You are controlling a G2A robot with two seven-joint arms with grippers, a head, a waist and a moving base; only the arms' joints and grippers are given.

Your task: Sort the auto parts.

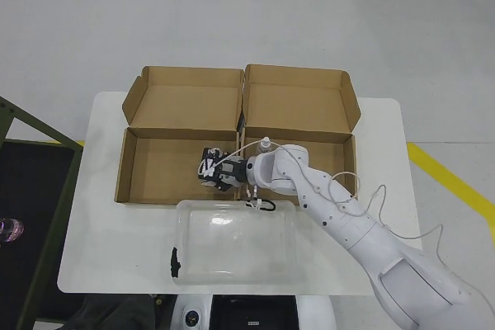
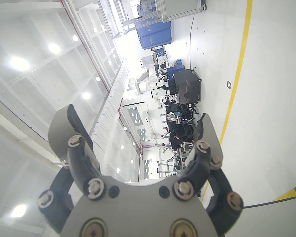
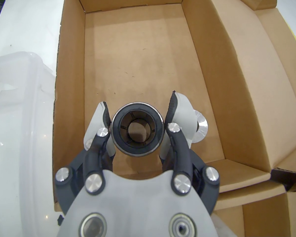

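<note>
White bench [image 1: 107,247] carries two open cardboard boxes side by side, clear plastic bin [image 1: 231,247] in front. Right hand [image 3: 138,107] over left box [image 3: 143,50], opening around round bushing [image 3: 137,148]: pads parting from opposite sides of outer wall, bore facing wrist camera. Part reads as metal sleeve with dark end face. Likely dense, rigid, not fragile. Smooth curved wall could slip or roll, so hold across full diameter, mid-length. Left hand [image 2: 138,118] spread wide, empty, aimed nearly level across hall.
</note>
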